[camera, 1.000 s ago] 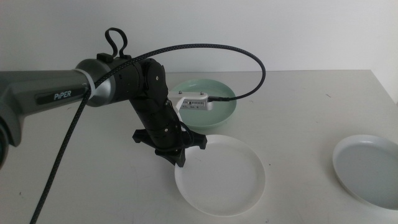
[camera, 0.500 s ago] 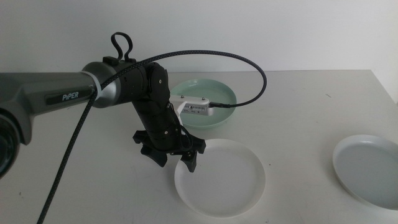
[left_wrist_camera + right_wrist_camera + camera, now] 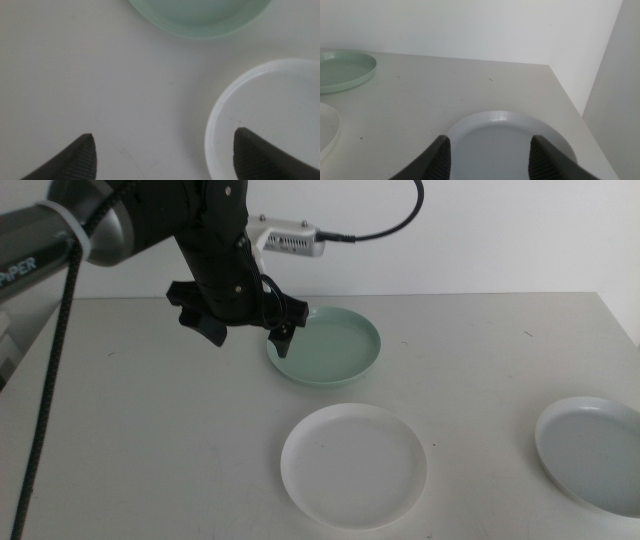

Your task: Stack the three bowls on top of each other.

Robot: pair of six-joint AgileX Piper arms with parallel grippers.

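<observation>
**Desk:** Where is your left gripper [image 3: 247, 335] right now?

**Me:** From my overhead camera it hangs above the table [image 3: 130, 430], off toward ten o'clock from the middle of the picture, at the nine o'clock edge of the mint green bowl [image 3: 325, 345]. Its jaws are spread wide and carry nothing. On its own wrist camera I see bare table between the two dark tips, with the mint green rim on one side and the white bowl [image 3: 354, 464] partly under one tip.

**Desk:** And the three bowls?

**Me:** All three sit flat on the table, each apart from the others, none stacked. The mint green one lies just past centre toward twelve o'clock. The white one is at about six o'clock of it, near but not touching; I can see a strip of table between the rims. The pale grey-blue bowl [image 3: 592, 452] is well apart, out at four o'clock by the picture's edge, partly cut off.

**Desk:** Right arm?

**Me:** It is out of the overhead view. On its wrist camera the right gripper [image 3: 490, 150] hovers over the near rim of the grey-blue bowl, jaws parted and holding nothing. The tips do not touch the bowl. That camera also shows the mint green bowl further off, and a sliver of the white one.
</observation>
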